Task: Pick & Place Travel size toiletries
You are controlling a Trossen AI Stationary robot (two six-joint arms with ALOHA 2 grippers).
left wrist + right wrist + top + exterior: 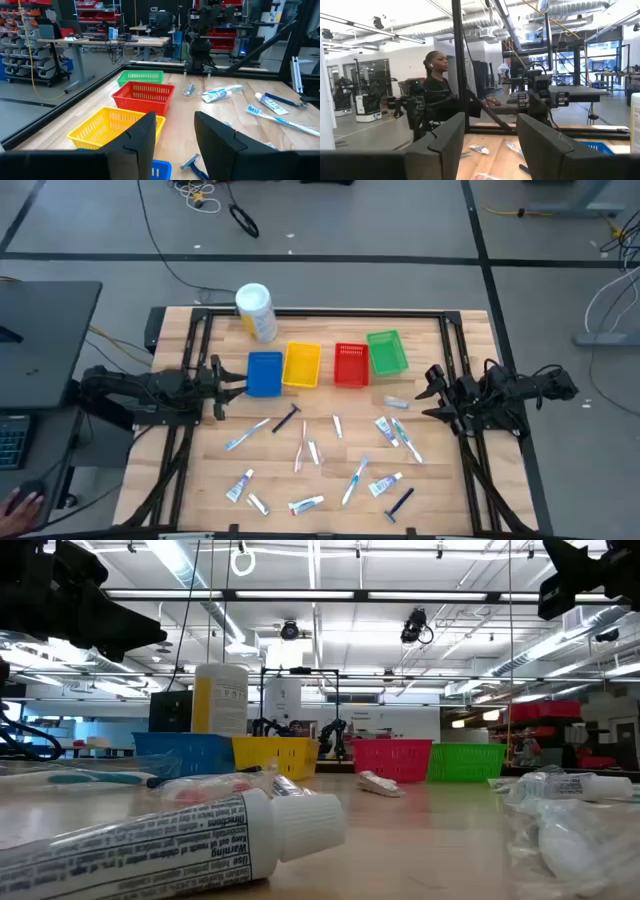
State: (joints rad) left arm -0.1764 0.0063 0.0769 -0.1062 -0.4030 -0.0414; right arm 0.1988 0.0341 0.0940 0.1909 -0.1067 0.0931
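Wooden tabletop [440, 480], and the travel size toiletries [310, 455] lie scattered across its near half, baskets [325, 364] lined up beyond. Left gripper [236, 387] hovers at the left edge by the blue basket [264, 373], fingers parted, empty. Right gripper [428, 393] waits at the right edge, likewise spread. These tubes look light, slick and squashy; I'd pinch one mid-body, across its width.

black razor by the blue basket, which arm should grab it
Left. The razor lies just right of the left tool, which is open; the right tool, also open, waits across the table.
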